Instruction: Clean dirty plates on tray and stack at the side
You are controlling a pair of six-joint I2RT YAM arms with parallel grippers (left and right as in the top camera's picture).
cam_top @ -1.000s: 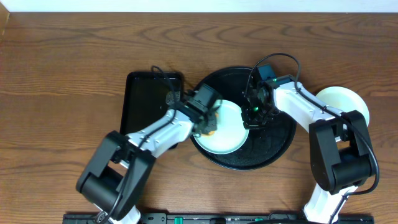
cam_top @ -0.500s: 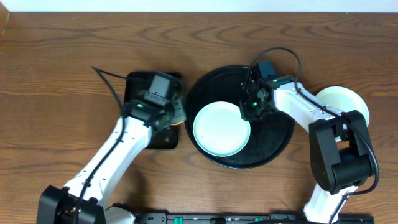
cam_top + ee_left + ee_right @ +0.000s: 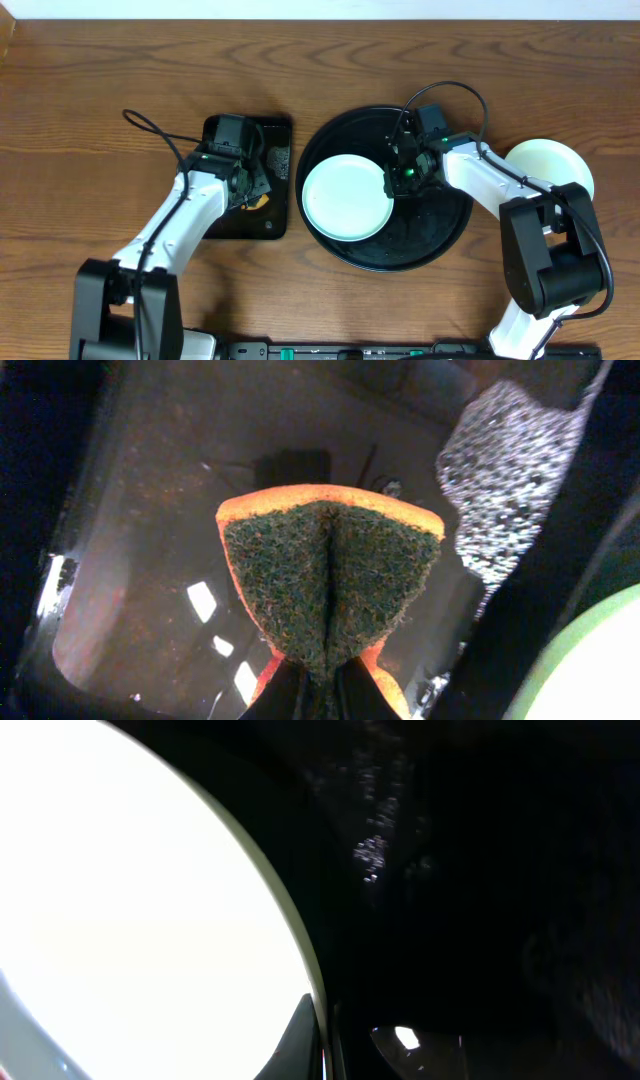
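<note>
The mint plate [image 3: 346, 197] lies flat in the round tray [image 3: 440, 235], filling the 9 o'clock half of its floor. Its face looks clean and bare from overhead. In the right wrist view the plate [image 3: 130, 920] is washed out to white against the black tray [image 3: 480, 870], which carries a few glinting droplets.

The right gripper [image 3: 403, 182] sits at the plate's 3 o'clock edge. Its jaws [image 3: 318, 1040] are drawn nearly together and nipped onto the rim there, as far as the dark wrist view shows.

On the table [image 3: 100, 90], at 3 o'clock of the round tray and apart from it, lies a pale plate [image 3: 565, 160], partly hidden by the right arm. Whether it is one plate or several I cannot tell.

At 9 o'clock of the round tray, just beside it, is the small tray [image 3: 275, 225], black and rectangular. The left gripper [image 3: 250, 190] is over it. Its jaws [image 3: 320, 695] are squeezed tight on the sponge [image 3: 330, 580], which is folded in half, green scouring side out with an orange rim. The small tray's floor [image 3: 150, 510] is wet, with a patch of foam [image 3: 510, 480] at 2 o'clock of the sponge.
</note>
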